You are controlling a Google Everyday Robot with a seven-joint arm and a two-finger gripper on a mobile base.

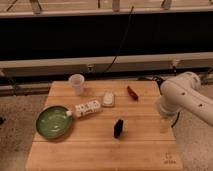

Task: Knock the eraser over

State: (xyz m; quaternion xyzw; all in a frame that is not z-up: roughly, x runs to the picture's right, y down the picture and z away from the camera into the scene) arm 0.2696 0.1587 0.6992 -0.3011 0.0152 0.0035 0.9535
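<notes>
Now eraser (118, 128) stands upright, long axis vertical, well apart from gripper (165, 124) at table edge, toward green plate (52, 121) side; gripper apart or together, you cannot tell.

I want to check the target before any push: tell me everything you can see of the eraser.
The eraser is a small matte black block, taller than wide, standing upright on the wooden table, near the middle toward the front edge. Only the table touches it. The white pad lies behind it and the green plate is off to its picture-left. The gripper hangs near the table's right edge, apart from it.
</notes>
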